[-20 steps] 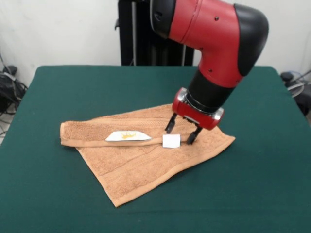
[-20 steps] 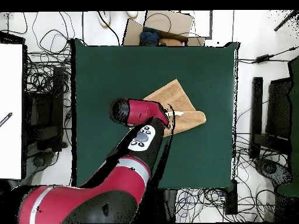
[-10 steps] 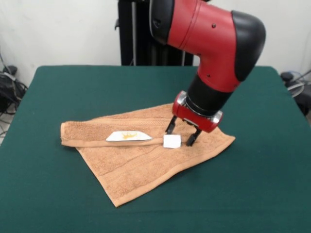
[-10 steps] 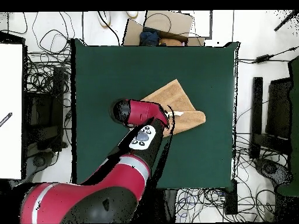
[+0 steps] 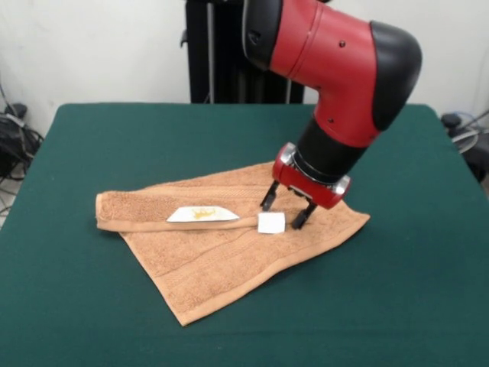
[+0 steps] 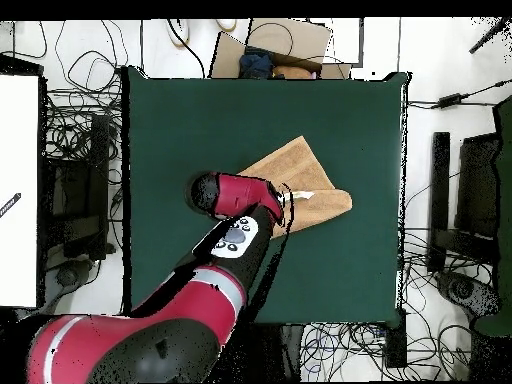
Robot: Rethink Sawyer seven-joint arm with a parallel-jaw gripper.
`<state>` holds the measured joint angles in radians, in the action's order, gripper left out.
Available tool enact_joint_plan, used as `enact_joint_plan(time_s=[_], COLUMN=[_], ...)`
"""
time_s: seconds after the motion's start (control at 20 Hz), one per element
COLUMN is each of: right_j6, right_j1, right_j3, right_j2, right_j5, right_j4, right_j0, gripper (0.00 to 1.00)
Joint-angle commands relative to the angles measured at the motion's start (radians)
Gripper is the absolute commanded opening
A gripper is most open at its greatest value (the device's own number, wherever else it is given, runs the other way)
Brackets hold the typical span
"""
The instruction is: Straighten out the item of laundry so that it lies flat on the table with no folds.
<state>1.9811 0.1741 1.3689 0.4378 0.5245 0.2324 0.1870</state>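
The towel point(image 5: 229, 241) lies on the table point(image 5: 412, 306) with one edge folded over, right under the gripper point(image 5: 287, 206), whose fingers are spread and empty, so it could pinch both layers and drag the fold along.

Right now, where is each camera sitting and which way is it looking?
Front view: it sits across the table from the robot, looking over the green top at the folded towel; the red and black arm comes down from above, its open hand just over the towel by a small white tag.
Overhead view: it hangs above, looking straight down at the table amid cables; the arm reaches up from the bottom and covers part of the towel.
Both show the towel, table and arm.
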Motion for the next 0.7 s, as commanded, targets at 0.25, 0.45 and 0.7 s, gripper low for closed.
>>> enact_joint_plan(time_s=[0.25,0.45,0.7], right_j6=[0.363,0.384,0.386], right_j1=[-0.086,-0.105,-0.113], right_j3=[-0.018,-0.029,-0.031], right_j2=[0.045,0.073,0.088], right_j5=[0.144,0.168,0.181], right_j4=[0.099,0.120,0.138], right_j0=[0.055,0.069,0.077], gripper=[1.00,1.00,1.00])
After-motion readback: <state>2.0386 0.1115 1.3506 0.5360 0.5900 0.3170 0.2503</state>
